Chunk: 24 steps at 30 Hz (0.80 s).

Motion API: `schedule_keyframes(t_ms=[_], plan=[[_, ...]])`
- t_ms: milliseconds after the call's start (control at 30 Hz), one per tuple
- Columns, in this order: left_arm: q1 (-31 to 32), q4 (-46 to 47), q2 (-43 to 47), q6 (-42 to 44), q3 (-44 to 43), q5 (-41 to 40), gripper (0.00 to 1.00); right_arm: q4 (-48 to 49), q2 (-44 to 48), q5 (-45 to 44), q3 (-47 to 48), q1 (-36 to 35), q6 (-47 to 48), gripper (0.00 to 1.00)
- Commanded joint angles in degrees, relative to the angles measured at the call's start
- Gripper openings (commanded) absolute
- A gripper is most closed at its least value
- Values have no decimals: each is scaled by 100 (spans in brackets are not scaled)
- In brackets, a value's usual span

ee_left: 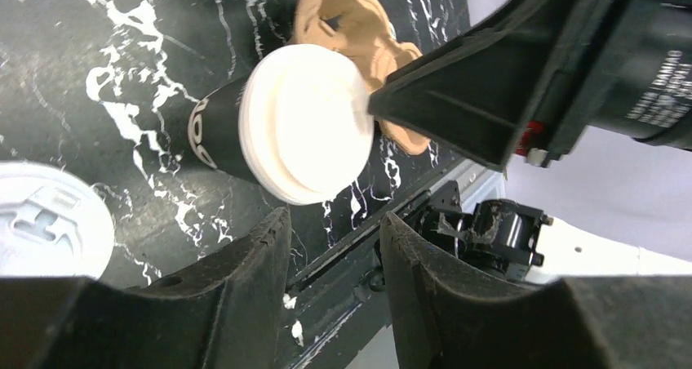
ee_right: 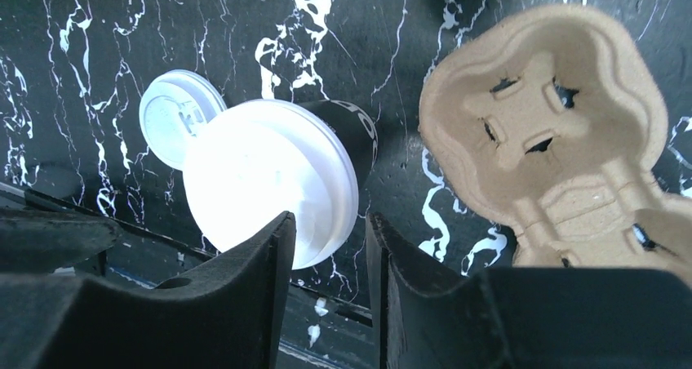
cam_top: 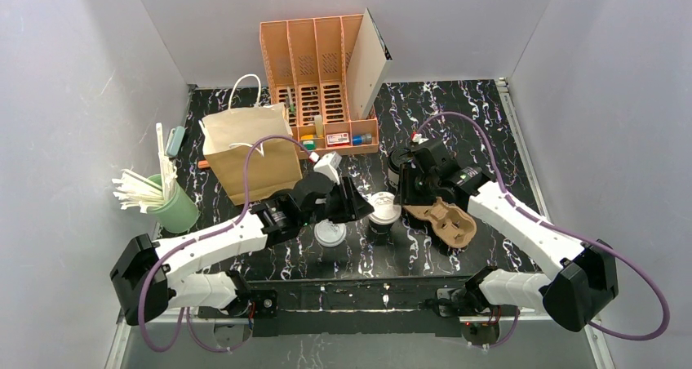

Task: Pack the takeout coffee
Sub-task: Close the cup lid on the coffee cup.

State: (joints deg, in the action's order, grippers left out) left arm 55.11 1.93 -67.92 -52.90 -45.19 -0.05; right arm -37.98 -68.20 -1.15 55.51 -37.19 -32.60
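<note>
The takeout coffee (cam_top: 383, 215), a black cup with white lettering closed by a fitted white lid (ee_left: 306, 124), is shown standing upright on the black marbled table (cam_top: 490, 124). It is placed close to the near edge, about midway between the left and right edges, and is flanked by both tools.

The left gripper (ee_left: 336, 219) is held just left of the cup. Its two fingers are set a narrow gap apart and nothing is held between them; only the table's near edge is seen through the gap. The right gripper (ee_right: 328, 220) is held at the cup's right and slightly behind it. It is likewise parted narrowly and nothing is gripped, the edge of the fitted lid being seen beyond the gap. In the left wrist view one of its fingers (ee_left: 457, 83) is shown meeting the rim of that lid, though actual contact cannot be confirmed.

A loose white lid (cam_top: 330, 234) is laid flat just left of the cup, apart from it, toward the near edge. A moulded cardboard carrier (ee_right: 547, 116) is placed just beside the cup on its right. A brown paper bag (cam_top: 249, 153) with handles is stood toward the back left corner. An orange divided organiser (cam_top: 314, 59) is set at the back edge. A green cup of white straws (cam_top: 175, 210) is placed at the left edge.
</note>
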Motion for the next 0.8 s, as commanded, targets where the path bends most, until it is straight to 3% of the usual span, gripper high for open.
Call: schedule_keyframes(t_ms=[0, 133, 333, 433, 633, 767], plan=[[257, 70, 309, -842, 239, -1270, 43, 229, -69, -65, 352, 10, 437, 44], [432, 10, 43, -1200, 145, -1575, 39, 292, -101, -52, 405, 10, 530, 40], [820, -627, -366, -1597, -311, -2436, 22, 405, -82, -4, 402, 12, 607, 39], [914, -1128, -571, -1790, -606, -2775, 23, 413, -51, -44, 384, 17, 612, 39], [975, -1204, -845, -1645, -850, -2864, 25, 496, 26, -17, 310, 9, 647, 39], [975, -1225, -993, -1588, -992, -2841, 20, 519, -21, 75, 291, 6, 657, 38]])
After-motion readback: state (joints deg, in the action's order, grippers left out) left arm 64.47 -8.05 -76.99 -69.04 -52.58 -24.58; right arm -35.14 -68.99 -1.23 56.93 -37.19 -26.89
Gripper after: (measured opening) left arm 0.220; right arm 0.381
